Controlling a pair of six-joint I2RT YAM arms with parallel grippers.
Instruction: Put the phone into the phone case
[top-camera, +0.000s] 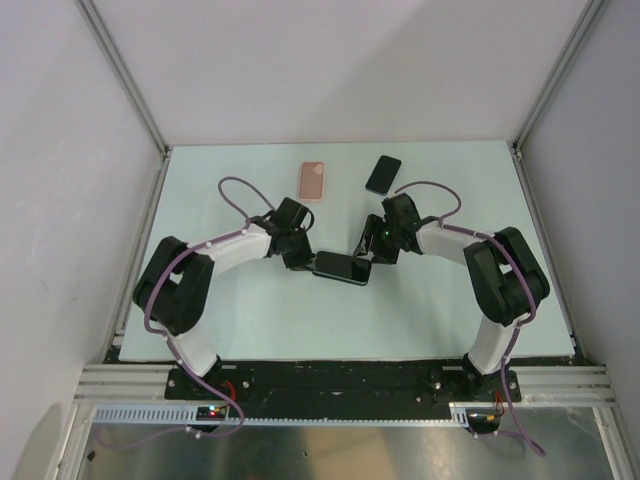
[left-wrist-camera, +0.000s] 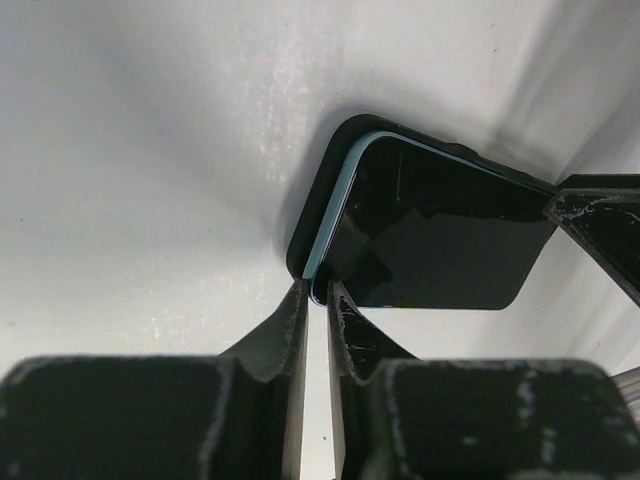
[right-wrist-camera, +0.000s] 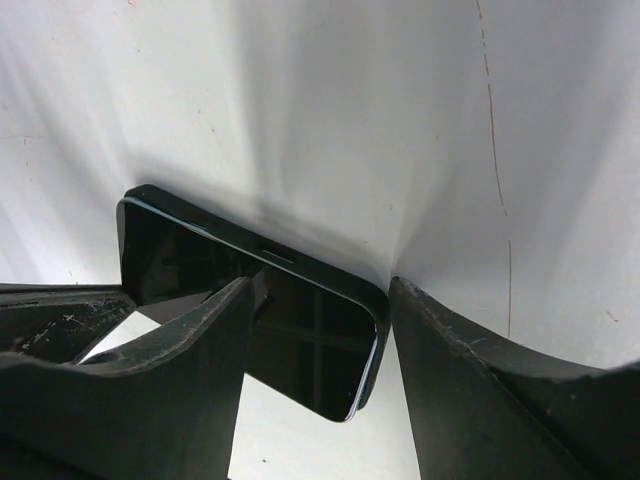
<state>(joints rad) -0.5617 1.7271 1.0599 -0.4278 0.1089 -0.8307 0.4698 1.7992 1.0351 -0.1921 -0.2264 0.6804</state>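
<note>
Phone (top-camera: 341, 268): lies screen up at the middle of the table (top-camera: 250, 320), between the two arms, long side running left to right. Shows a dark glass face and a thin light-blue edge in the left wrist view (left-wrist-camera: 430, 240). Rests on a black case (left-wrist-camera: 315, 225), with the case's rim showing past the blue edge along the left end and around one corner. Fully seated or not: cannot tell.

Left pincer (top-camera: 308, 260): sits at the phone's left end. Nearly pressed together in its own view (left-wrist-camera: 318, 292), with only a thin slit between the fingers. Pinches the phone's edge at a corner, one tip on the case side, the other on the glass side.

Right pincer (top-camera: 366, 254): stands at the phone's right end, spread wide (right-wrist-camera: 320, 285). Straddles one corner of the phone (right-wrist-camera: 320, 345), one finger in front of the glass, the other just beside the edge. Touching there or not: cannot tell.

Farther back on the table: a pink case (top-camera: 314, 181), lying flat, beyond the left pincer. To its right, a dark rectangle (top-camera: 383, 174), set at a slant, beyond the right pincer. Phone or case: cannot tell. Both well apart from the phone at the middle.

Along each arm: a purple cable (top-camera: 232, 186), looping up near the wrist.
</note>
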